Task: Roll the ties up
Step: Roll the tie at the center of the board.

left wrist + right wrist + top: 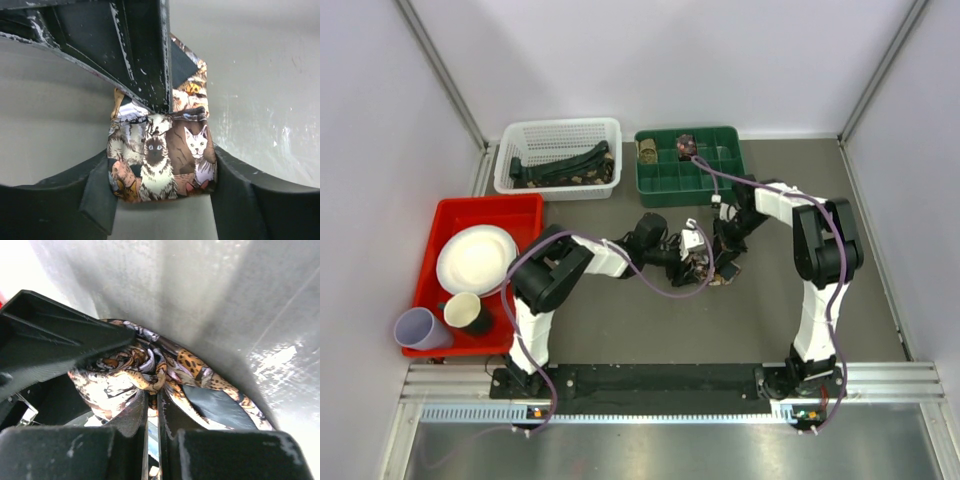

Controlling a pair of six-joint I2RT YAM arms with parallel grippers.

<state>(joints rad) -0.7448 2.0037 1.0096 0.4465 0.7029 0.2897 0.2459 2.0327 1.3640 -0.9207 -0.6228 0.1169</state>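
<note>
meeting at the middle of the surface (620, 330), the left gripper (164, 200) squeezes the coiled tie (160, 150) by its sides, the right gripper (152, 412) pinches its inner folds; its loose end points toward the right edge.

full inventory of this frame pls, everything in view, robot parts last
basket: 1, white, far left of centre
loose ties: count unclear, dark, in the basket
compartment tray: 1, green, far centre
rolled ties: 2, one olive-brown, one dark red, in the compartment tray's far row
tie: 1, brown cat print, partly coiled, centre
red tray: 1, left side
plate: 1, white, in the red tray
cups: 2, cream in the red tray, lavender at its near left corner
cables: purple, along both arms
left gripper: closing on the coil
right gripper: closed on the tie's fabric
</note>
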